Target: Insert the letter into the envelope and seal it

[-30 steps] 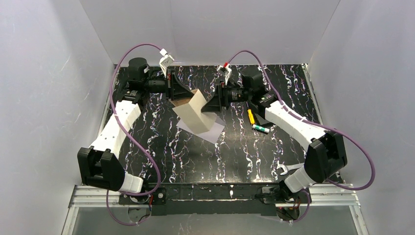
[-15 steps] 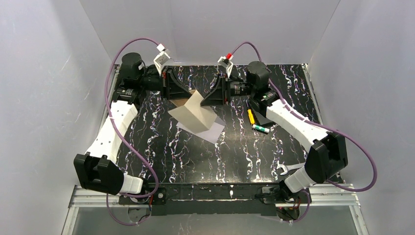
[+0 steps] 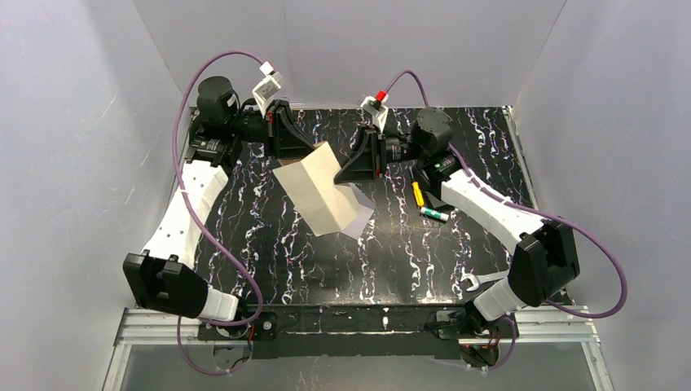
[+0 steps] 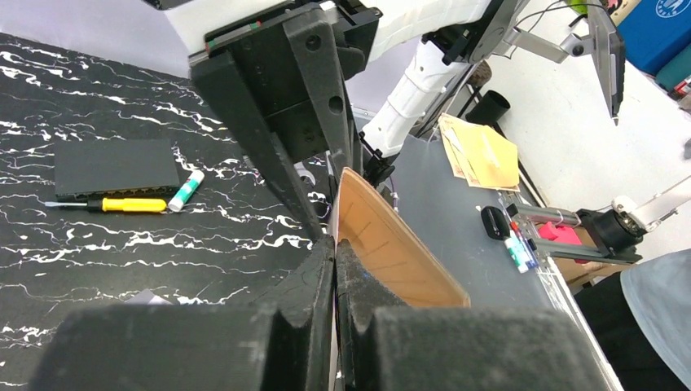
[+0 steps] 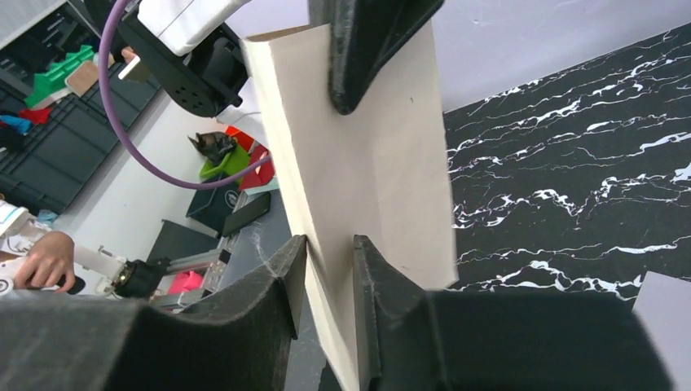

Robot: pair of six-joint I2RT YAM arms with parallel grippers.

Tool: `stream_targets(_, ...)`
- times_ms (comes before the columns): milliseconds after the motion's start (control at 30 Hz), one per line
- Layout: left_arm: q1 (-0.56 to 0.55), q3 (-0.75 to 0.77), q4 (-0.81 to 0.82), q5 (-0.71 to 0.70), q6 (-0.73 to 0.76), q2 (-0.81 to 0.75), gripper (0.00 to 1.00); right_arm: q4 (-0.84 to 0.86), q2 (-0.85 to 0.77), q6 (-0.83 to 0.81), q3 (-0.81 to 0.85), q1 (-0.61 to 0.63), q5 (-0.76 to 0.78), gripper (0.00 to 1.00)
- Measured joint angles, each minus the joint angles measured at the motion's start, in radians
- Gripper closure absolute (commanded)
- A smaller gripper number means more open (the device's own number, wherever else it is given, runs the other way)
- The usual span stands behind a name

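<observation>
I have the envelope (image 3: 316, 189) held up off the counter (image 3: 269, 244), slanting between the two arms over the far middle. The left gripper (image 4: 334, 244) has its jaws pressed tight on one edge of the envelope. The right gripper (image 5: 326, 254) has narrow jaws around the opposite edge; I think they pinch it, though the contact is hard to see. The letter (image 3: 363, 213) lies flat on the counter beneath the envelope's lower end, partly covered.
</observation>
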Motion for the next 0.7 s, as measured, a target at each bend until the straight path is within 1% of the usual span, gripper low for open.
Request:
stream_targets(133, 0.001, 0.004, -0.001, -0.013, -0.008, 0.021, 0.99, -0.014, 0.0, -0.019, 0.0, 0.013, 0.0, 0.94)
stream_targets(167, 0.001, 0.004, -0.002, -0.018, -0.01, 0.025, 0.89, -0.021, 0.0, -0.024, 0.0, 0.013, 0.001, 0.99)
stream_targets(233, 0.003, 0.004, -0.002, -0.026, -0.012, 0.03, 0.69, -0.037, 0.0, -0.038, 0.001, 0.014, 0.008, 0.99)
stream_targets(300, 0.01, 0.004, 0.0, -0.039, -0.004, 0.03, 0.54, -0.064, 0.0, -0.054, 0.003, 0.014, 0.023, 0.99)
stream_targets(367, 0.029, 0.001, -0.001, -0.07, 0.016, 0.023, 0.44, -0.102, 0.0, -0.08, 0.008, 0.014, 0.05, 0.99)
stream_targets(433, 0.066, -0.025, -0.011, -0.144, 0.057, -0.007, 0.34, -0.154, 0.0, -0.119, 0.016, 0.013, 0.093, 0.99)
stream_targets(500, 0.102, -0.072, -0.043, -0.272, 0.129, -0.065, 0.24, -0.227, -0.002, -0.174, 0.023, 0.01, 0.165, 0.99)
stream_targets(567, 0.126, -0.133, -0.066, -0.458, 0.193, -0.138, 0.11, -0.321, -0.005, -0.233, 0.034, 0.006, 0.28, 0.99)
stream_targets(600, 0.129, -0.167, -0.07, -0.581, 0.22, -0.179, 0.09, -0.367, -0.006, -0.261, 0.04, 0.003, 0.348, 0.99)
stream_targets(667, 0.129, -0.218, -0.077, -0.816, 0.242, -0.245, 0.08, -0.462, -0.009, -0.297, 0.058, -0.001, 0.505, 0.99)
stream_targets(700, 0.128, -0.227, -0.082, -0.898, 0.243, -0.261, 0.08, -0.51, -0.01, -0.31, 0.071, -0.002, 0.594, 0.99)
